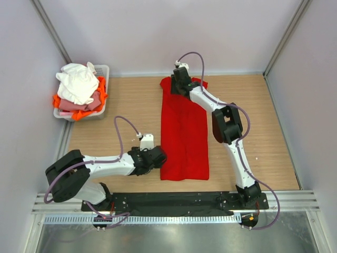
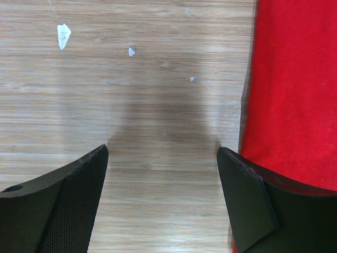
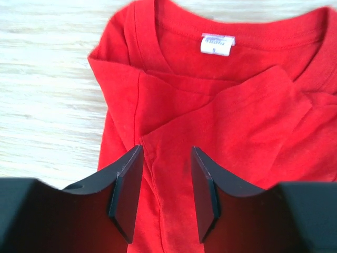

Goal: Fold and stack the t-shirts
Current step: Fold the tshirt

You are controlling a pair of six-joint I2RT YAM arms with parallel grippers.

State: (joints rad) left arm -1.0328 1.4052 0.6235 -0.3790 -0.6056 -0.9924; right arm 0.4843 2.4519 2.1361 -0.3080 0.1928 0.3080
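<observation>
Two grippers stand at the ends of the red shirt [image 1: 184, 137], a long strip running near to far. At its near left corner the left gripper [image 2: 163, 153] gapes wide and empty, cloth just beside its right finger. Over the collar end, the right gripper [image 3: 167, 148] hovers part-open, gripping nothing.

One red t-shirt [image 1: 184, 142], one white basket [image 1: 104, 69], two grippers [image 1: 159, 156] [image 1: 178, 80]

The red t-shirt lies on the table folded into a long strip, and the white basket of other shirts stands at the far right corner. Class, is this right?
Wrong side: the white basket of other shirts stands at the far left corner, as the top external view shows. The red t-shirt does lie on the table folded into a long strip.
</observation>
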